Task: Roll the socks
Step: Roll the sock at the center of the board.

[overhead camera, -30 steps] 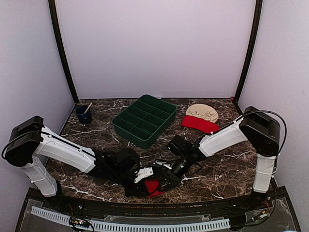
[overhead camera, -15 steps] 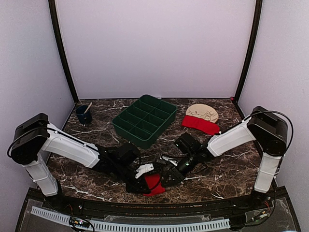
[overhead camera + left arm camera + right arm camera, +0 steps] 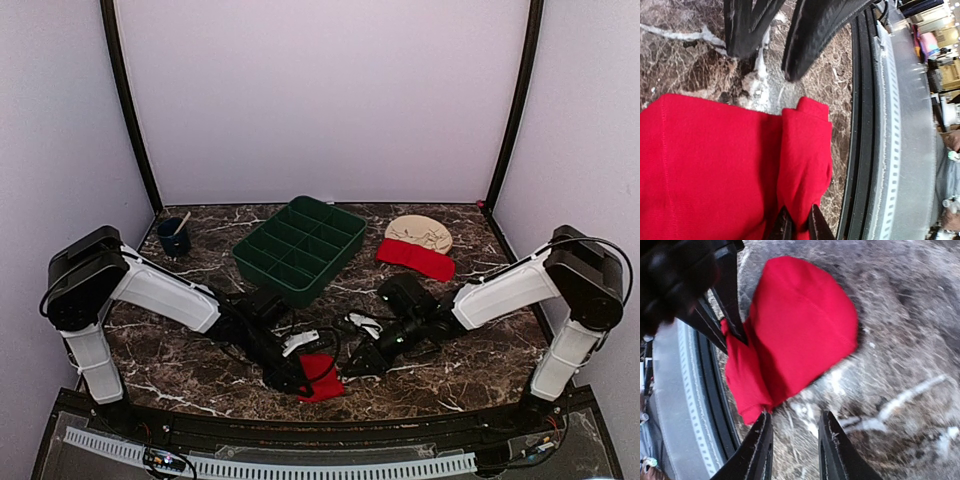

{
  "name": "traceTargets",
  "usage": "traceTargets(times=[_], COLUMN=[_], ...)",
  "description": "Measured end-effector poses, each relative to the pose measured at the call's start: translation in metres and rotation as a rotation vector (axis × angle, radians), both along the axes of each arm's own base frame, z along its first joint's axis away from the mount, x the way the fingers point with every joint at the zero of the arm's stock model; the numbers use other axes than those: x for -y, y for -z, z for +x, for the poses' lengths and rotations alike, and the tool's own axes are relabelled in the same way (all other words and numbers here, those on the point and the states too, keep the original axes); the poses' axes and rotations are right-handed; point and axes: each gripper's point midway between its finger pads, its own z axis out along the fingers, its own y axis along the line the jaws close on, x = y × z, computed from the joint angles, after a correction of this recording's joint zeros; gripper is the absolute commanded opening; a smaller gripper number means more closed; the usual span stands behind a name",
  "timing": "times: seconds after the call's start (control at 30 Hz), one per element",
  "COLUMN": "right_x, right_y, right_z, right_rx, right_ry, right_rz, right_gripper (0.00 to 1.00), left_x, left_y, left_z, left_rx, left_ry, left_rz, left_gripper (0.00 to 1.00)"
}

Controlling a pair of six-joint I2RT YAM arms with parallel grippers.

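My left gripper (image 3: 799, 227) pinches only one fold of the bright red fabric sock (image 3: 715, 165) while my right gripper (image 3: 795, 447) gapes empty, so I fear it unrolls.

1. No text, label, brand, number or sign can be read in any of the views.
2. The background clutter (image 3: 936, 42) past the table's edge in the left wrist view is too blurred and small to show any writing.
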Motion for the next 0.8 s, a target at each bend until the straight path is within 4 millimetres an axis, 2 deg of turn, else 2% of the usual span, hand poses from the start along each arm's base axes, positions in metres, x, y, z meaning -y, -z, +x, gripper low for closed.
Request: traceTargets(times=[0.33,0.53,0.8], right_x=[0.007,-0.001,-0.007], right_y=[-0.011,-0.02,-0.016], right_z=[0.011,-0.005,-0.023], right_rx=[0.196,0.365,0.513], right_ry=[0.062,0.019,-0.063], right_rz=[-0.01,-0.021,-0.074], right_gripper=[0.3,0.3,0.3], left_x=[-0.001,-0.007,-0.012], left_y=[0.0,0.001,0.001], left_z=[-0.002,-0.008,-0.011], left_rx=[-0.205,-0.306,-0.395], left_ry=[0.027,0.046,0.056], left_rz=[-0.019,-0.009,0.006], left_gripper=[0.11,0.11,0.11])
